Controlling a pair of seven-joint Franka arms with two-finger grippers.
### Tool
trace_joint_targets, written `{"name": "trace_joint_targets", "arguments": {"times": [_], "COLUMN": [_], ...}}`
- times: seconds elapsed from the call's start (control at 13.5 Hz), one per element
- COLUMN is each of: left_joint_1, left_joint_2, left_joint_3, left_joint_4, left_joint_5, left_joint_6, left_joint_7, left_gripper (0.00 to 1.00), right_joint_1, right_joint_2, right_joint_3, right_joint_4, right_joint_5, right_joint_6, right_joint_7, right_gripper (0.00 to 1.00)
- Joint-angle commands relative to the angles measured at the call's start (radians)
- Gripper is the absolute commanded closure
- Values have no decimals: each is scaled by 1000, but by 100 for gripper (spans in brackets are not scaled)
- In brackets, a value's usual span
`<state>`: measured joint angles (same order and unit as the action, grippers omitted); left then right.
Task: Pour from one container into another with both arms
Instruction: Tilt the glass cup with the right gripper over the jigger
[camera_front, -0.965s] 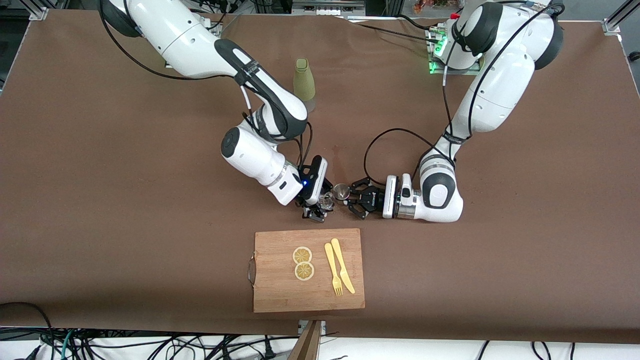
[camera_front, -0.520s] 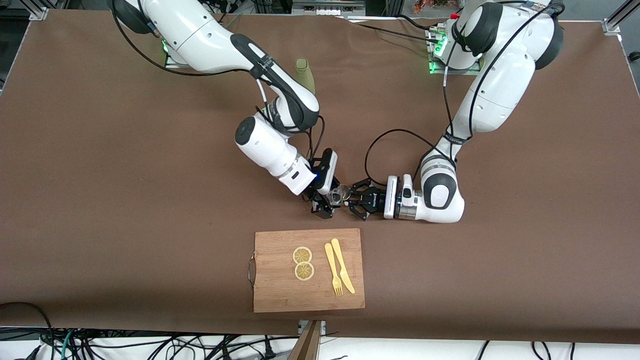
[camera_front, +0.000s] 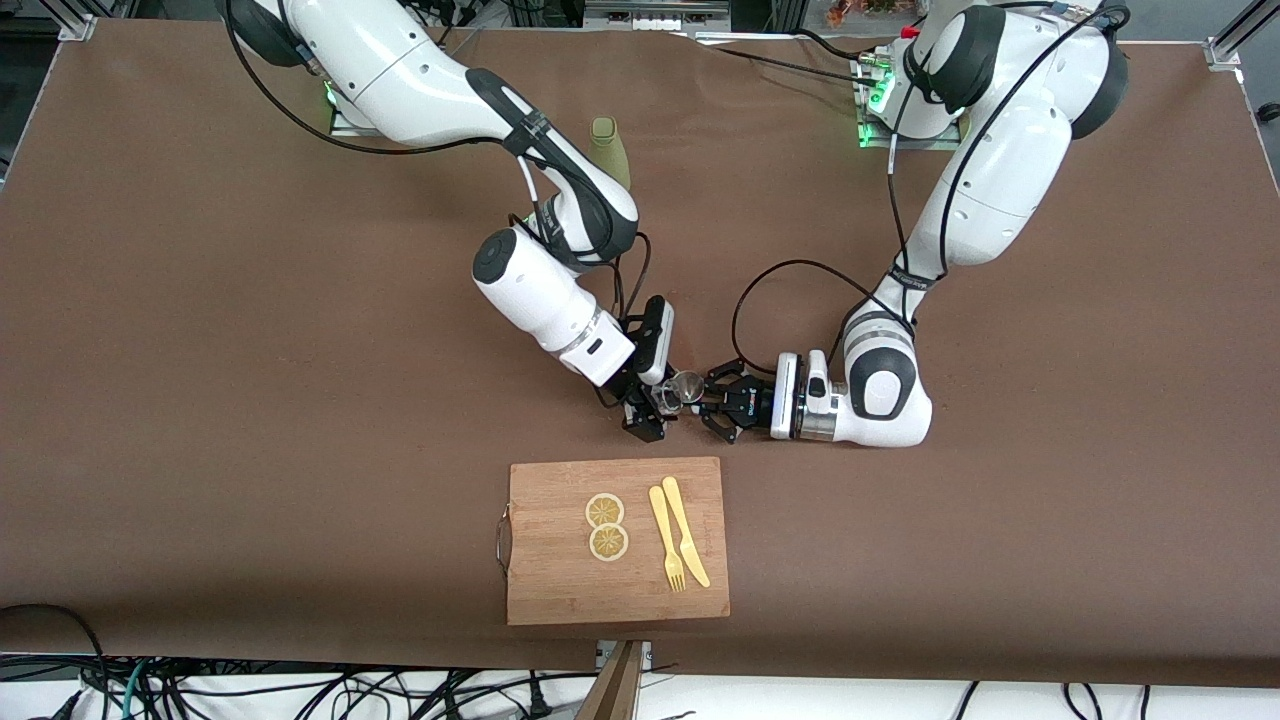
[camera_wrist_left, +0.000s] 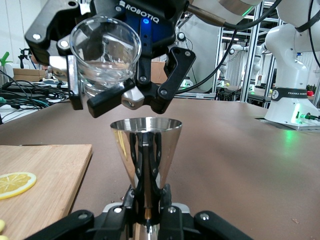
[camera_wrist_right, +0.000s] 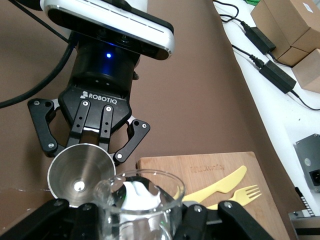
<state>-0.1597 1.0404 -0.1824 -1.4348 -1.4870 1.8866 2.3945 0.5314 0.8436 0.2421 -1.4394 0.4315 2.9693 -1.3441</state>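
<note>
My left gripper (camera_front: 699, 394) is shut on the stem of a steel cone-shaped jigger (camera_front: 686, 383), which stands upright just above the table. In the left wrist view the jigger (camera_wrist_left: 145, 150) rises from the left gripper (camera_wrist_left: 146, 202). My right gripper (camera_front: 652, 404) is shut on a small clear glass (camera_front: 667, 393), tilted with its rim over the jigger's mouth. The glass (camera_wrist_left: 105, 55) sits above the jigger in the right gripper (camera_wrist_left: 107, 80). In the right wrist view, the glass (camera_wrist_right: 142, 200) fills the right gripper (camera_wrist_right: 142, 222), next to the jigger (camera_wrist_right: 80, 172) and the left gripper (camera_wrist_right: 87, 150).
A wooden cutting board (camera_front: 560, 590) lies nearer the front camera than the grippers. It carries two lemon slices (camera_front: 606, 526), a yellow fork (camera_front: 665, 545) and a yellow knife (camera_front: 685, 530). A green bottle (camera_front: 608, 150) stands near the right arm's base, partly hidden by that arm.
My right arm has carried the glass toward the left arm's end, from beside the jigger to over its mouth. The left gripper with the jigger has barely moved.
</note>
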Motion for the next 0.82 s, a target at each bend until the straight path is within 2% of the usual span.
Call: {"name": "trace_joint_targets", "arguments": {"times": [0.0, 0.37, 0.74], "left_joint_1": [-11, -9, -9], "left_joint_2": [4, 3, 3], "left_joint_3": [4, 6, 6], "left_joint_4": [11, 13, 13], "left_joint_5": [-29, -29, -27], "left_joint_6": [12, 12, 12], "left_joint_7": [58, 58, 58], "left_gripper": [100, 100, 100], "right_joint_1": [36, 140, 144], "right_joint_2": [-18, -17, -14], "right_joint_3": [-29, -150, -152], "right_joint_4": [-21, -21, -22], "right_joint_5": [-27, -28, -28], "right_joint_6": [36, 66, 77], "right_joint_7": [17, 16, 17], "right_gripper": [95, 95, 95]}}
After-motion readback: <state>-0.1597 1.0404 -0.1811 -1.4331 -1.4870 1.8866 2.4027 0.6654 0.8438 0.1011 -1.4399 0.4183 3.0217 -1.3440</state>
